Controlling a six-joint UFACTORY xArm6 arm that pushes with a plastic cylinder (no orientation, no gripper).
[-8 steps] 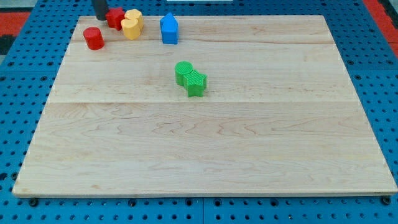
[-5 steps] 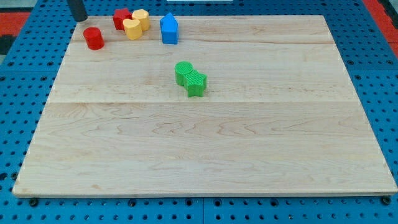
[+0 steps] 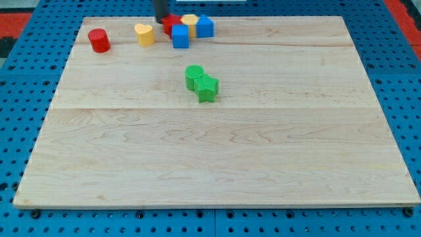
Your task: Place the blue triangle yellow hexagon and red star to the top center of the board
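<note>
Nearing completion, by my judgement: red star (image 3: 172,24), yellow hexagon (image 3: 189,22) and two blue blocks (image 3: 180,36) (image 3: 204,26) sit clustered, touching, at the board's (image 3: 263,164) top edge, slightly toward the view's left of centre. The blue block farther right is the triangle. My tip (image 3: 161,19), a bare rod clamping nothing, stands just beside the star on its left. Remaining: a small nudge rightward. A yellow block (image 3: 145,33) sits apart.

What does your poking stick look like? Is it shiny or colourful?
Only a short piece of it shows at the view's top edge. It is a plain, dark grey, straight rod, not colourful, with no markings or cables that I can see. My tip looks blunt and ends just left of the red star.
</note>
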